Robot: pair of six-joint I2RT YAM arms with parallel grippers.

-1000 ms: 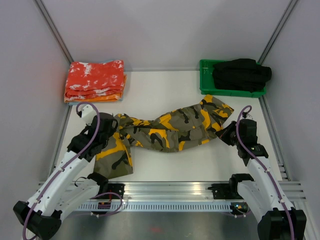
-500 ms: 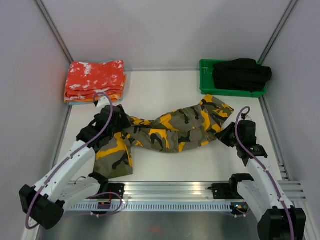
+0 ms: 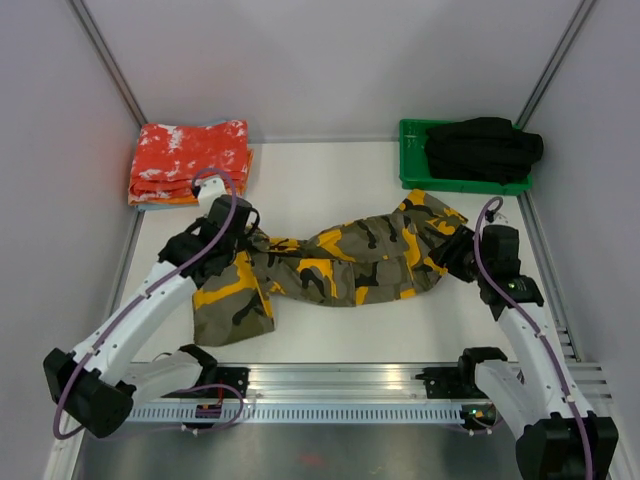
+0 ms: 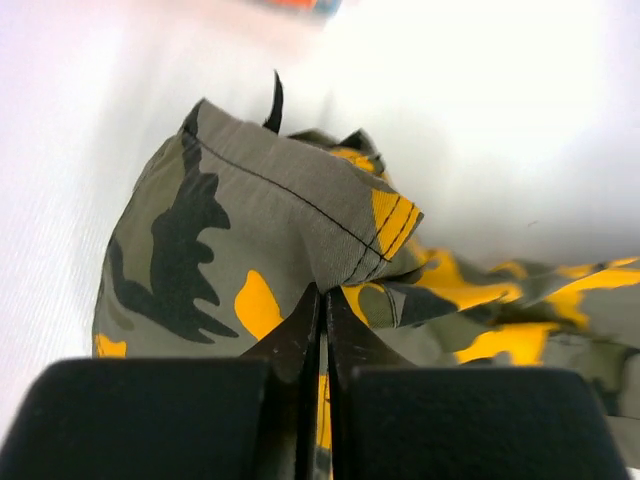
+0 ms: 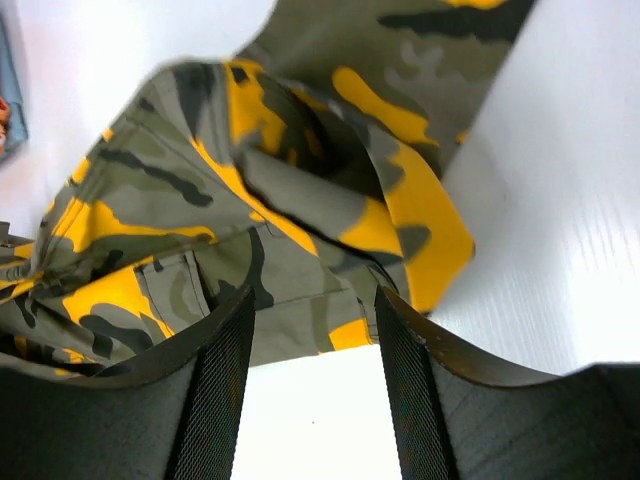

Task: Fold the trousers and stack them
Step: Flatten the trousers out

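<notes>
The left jaws are pressed together on a raised fold of the trousers (image 4: 200,250). In the left wrist view the two black fingers (image 4: 290,345) meet with only a thin slit between them, and a stitched edge with a yellow patch stands up right at their tips. The right jaws are open. Their mesh-faced fingers (image 5: 215,400) stand well apart, with bare white table (image 5: 560,200) showing between them and the rumpled trouser cloth lying just past the tips. Whether that cloth touches the right fingers cannot be told. From above, the camouflage trousers stretch across the middle of the table from left to right and are twisted and bunched along their length. One end lies flat near the front left, beside the left arm (image 3: 150,300). The other end fans out at the right, close to the right arm (image 3: 520,310), with its far corner just short of the green tray (image 3: 412,172). The tray sits at the back right and holds a black garment (image 3: 483,148). A stack of red-orange, white-speckled folded cloths (image 3: 190,160) lies at the back left, just behind the left wrist.
</notes>
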